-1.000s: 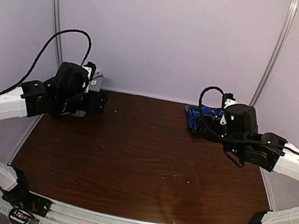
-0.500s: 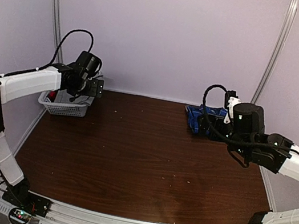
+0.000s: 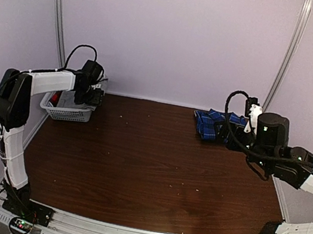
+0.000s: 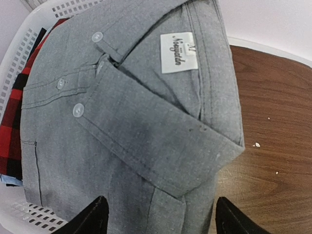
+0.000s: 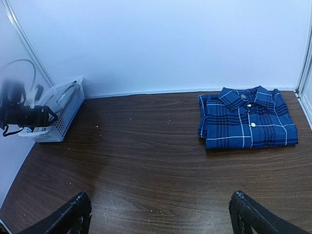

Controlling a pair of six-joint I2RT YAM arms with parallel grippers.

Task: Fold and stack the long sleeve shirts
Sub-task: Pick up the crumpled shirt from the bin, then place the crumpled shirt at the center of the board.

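Left end effector [image 4: 158, 222] over the grey shirt [image 4: 126, 122], which lies folded on top of the white basket [image 4: 29, 219] at the far left of the surface [image 3: 148, 164]; one edge of the shirt overhangs the rim. The main hazard I see is a shallow pinch. If the fingers take only the collar flap or the top layer, the fold will likely fall open on lifting and the shirt will trail. A deeper bite risks catching the red and black plaid garment [image 4: 12, 131] that shows beneath the shirt, or snagging the basket's mesh wall, so that the light basket drags or tips. The left arm [image 3: 50, 81] reaches far out to the left, its wrist pointed down into the basket. Its fingers are spread apart either side of the cloth, with nothing clamped. The right end effector [image 5: 161, 219] hangs released and empty above the surface, facing the blue plaid shirt [image 5: 248, 119], which rests folded at the far right, well apart from the basket.
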